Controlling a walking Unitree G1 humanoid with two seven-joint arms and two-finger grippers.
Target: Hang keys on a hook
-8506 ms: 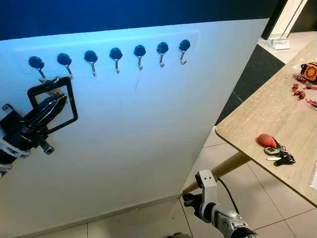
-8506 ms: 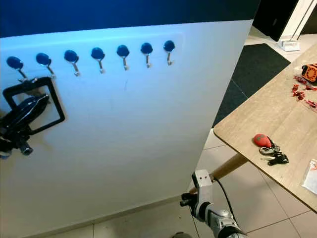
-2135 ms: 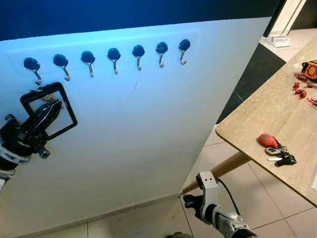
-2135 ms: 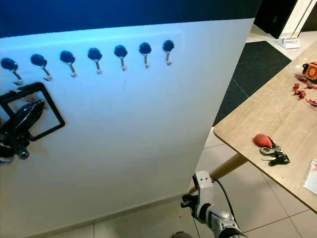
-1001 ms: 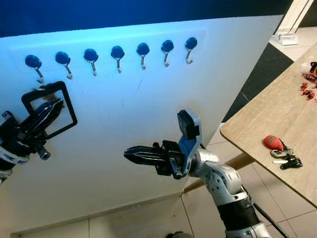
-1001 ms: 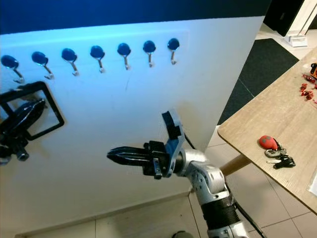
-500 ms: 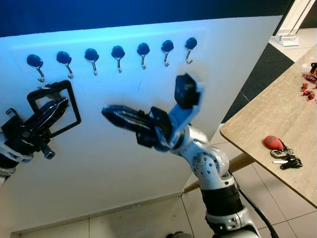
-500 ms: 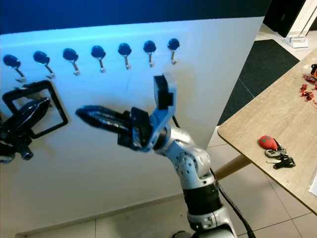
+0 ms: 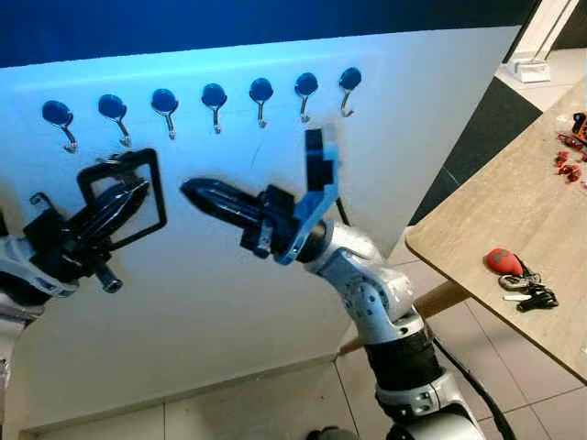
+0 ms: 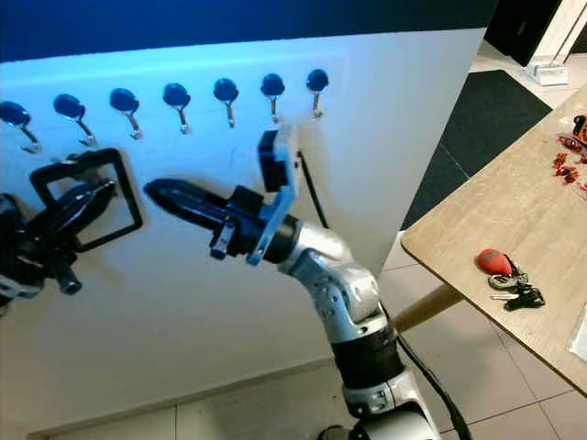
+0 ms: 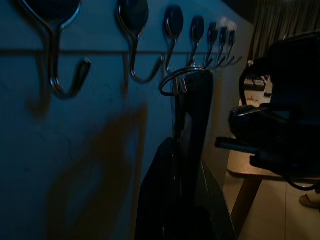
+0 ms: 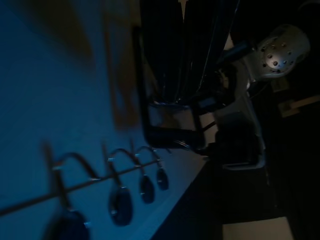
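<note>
Wall: white panel (image 9: 275,302) facing the robot, with a row of seven blue-capped hooks (image 9: 213,99) running across it near the top.
Right arm: raised across the panel, right pincer (image 9: 197,193) pointing toward the robot's left; its two black fingers lie pressed together with nothing seen between them.
Left arm: left pincer (image 9: 128,194) lifted to just under the two leftmost hooks, its fingers closed on the keys (image 11: 181,86).
Keys: a black rectangular frame (image 9: 124,197) with a small metal ring at its top.
Key relation: the ring (image 11: 176,80) sits just below and beside the second hook from the left (image 9: 117,117), not yet over its tip; my judgement is up and onto that hook.
Nearer arm: left.
Tabletop: wooden, far right (image 9: 477,220), carrying another key bunch with a red fob (image 9: 514,275).
</note>
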